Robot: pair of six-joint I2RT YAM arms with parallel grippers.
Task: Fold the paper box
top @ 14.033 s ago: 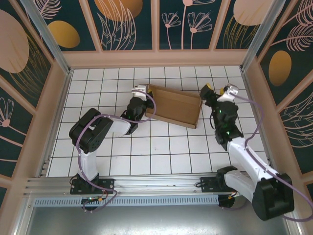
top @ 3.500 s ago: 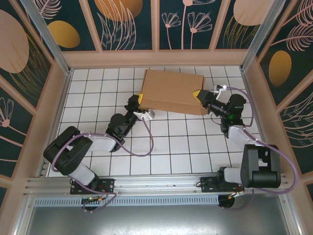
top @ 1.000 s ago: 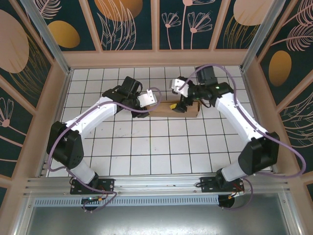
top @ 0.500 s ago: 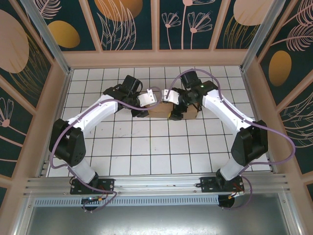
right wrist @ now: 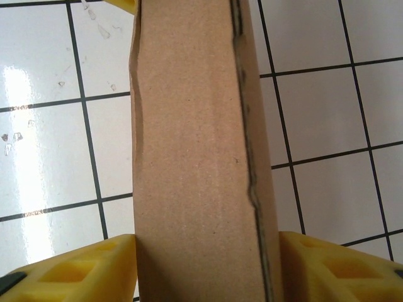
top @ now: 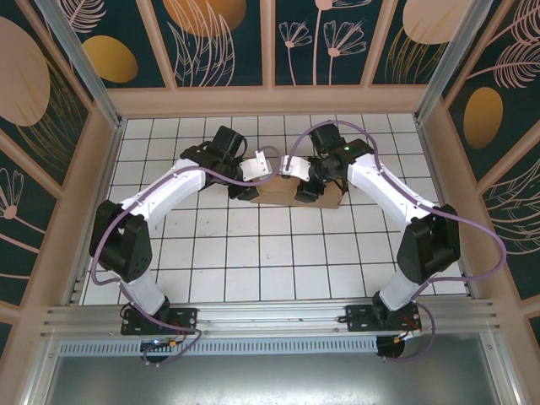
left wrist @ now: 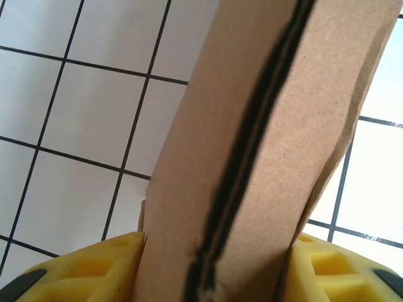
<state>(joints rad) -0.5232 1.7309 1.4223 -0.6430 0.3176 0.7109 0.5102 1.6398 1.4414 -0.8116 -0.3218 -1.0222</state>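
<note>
We saw right end effector [right wrist: 208, 264] shift from 3 o'clock end toward middle, clamping paper box [top: 277, 192]. Left end effector [left wrist: 211, 267] closed again on 9 o'clock end. It stood toward surface's [top: 253, 253] 12 o'clock. Final squeeze seemed underway.

The top camera looks down from high above the near edge onto the whole tiled worktop [top: 253, 278]. Both wrist cameras look from very near at the paper box [top: 274, 194]. All three views share the box and the tiles.
</note>
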